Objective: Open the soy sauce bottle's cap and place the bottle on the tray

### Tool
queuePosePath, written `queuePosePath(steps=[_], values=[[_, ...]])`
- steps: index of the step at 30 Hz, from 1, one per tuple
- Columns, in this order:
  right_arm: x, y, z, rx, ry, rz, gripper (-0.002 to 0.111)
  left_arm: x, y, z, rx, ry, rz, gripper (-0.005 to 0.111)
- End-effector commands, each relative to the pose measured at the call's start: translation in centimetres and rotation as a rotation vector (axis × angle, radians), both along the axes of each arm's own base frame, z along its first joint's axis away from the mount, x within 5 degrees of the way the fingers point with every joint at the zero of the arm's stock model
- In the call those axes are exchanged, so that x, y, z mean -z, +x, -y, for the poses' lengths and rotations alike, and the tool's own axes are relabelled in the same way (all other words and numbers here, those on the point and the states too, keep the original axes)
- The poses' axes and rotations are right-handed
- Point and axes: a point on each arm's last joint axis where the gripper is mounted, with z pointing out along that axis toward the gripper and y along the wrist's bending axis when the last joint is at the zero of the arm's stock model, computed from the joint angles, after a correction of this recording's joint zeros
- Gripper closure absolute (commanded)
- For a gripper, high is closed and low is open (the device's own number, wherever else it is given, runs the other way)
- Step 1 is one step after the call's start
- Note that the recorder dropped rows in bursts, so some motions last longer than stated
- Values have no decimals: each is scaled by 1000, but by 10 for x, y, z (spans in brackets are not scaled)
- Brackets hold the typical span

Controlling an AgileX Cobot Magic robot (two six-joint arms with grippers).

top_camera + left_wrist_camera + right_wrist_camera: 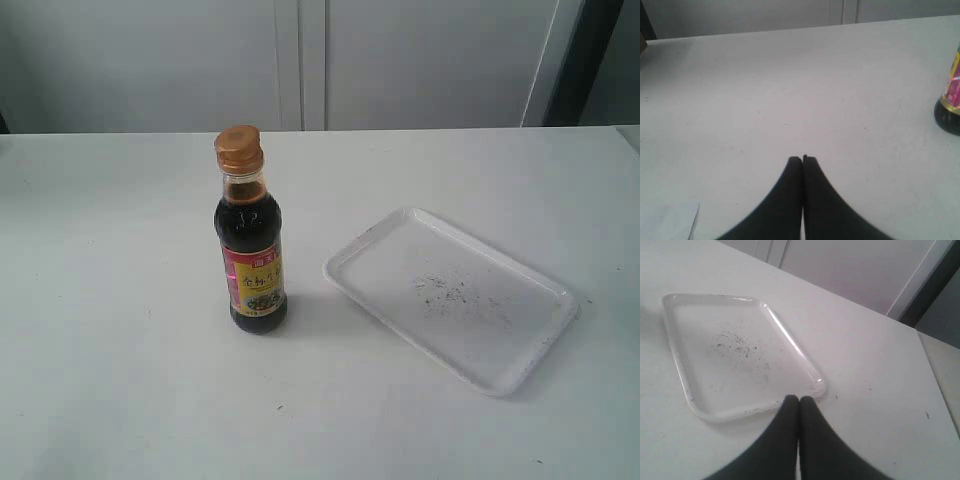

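The soy sauce bottle (250, 255) stands upright on the white table, dark liquid inside, pink-and-yellow label facing me. Its golden-orange cap (238, 149) is closed. To its right lies the white tray (372, 255), bare except for dark speckles. Neither gripper shows in the exterior view. In the left wrist view my left gripper (802, 159) is shut and holds nothing, with only the bottle's base (950, 102) showing far off at the frame's edge. My right gripper (799, 399) is shut and holds nothing, its tips near a corner of the tray (685, 380).
Pale cabinet doors (300, 60) stand behind the table. A dark upright post (585, 60) is at the back right. A pale flat object (667, 222) lies near the left gripper. The table's edge (930, 370) runs beside the right gripper.
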Motion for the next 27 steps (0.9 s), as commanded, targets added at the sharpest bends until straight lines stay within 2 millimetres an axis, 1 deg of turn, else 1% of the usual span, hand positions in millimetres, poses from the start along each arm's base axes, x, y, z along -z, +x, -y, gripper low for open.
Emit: queuePosePath(steps=[1, 4, 5, 8, 12, 15, 18, 22, 27], values=[[-1, 0, 1, 6, -14, 31, 108, -3, 1, -1, -9, -4, 46, 107], [-1, 0, 1, 6, -14, 31, 108, -3, 1, -1, -12, -20, 48, 107], [-1, 0, 1, 6, -14, 31, 108, -3, 1, 0, -16, -72, 33, 107], [-1, 0, 1, 6, -14, 31, 108, -3, 1, 0, -25, -121, 31, 107], [-6, 1, 0, 5, -5, 85, 108, -4, 1, 0, -26, -129, 35, 107], [-11, 2, 0, 4, 16, 137, 108, -8, 2, 0, -37, -169, 77, 107], [-16, 2, 0, 5, 48, 194, 108, -17, 3, -2, -47, -201, 171, 107], [-22, 2, -1, 17, 251, 229, 108, -23, 3, -3, -53, -210, 239, 107], [-27, 2, -1, 32, 411, 252, 108, -48, -1, -3, -46, -207, 318, 107]])
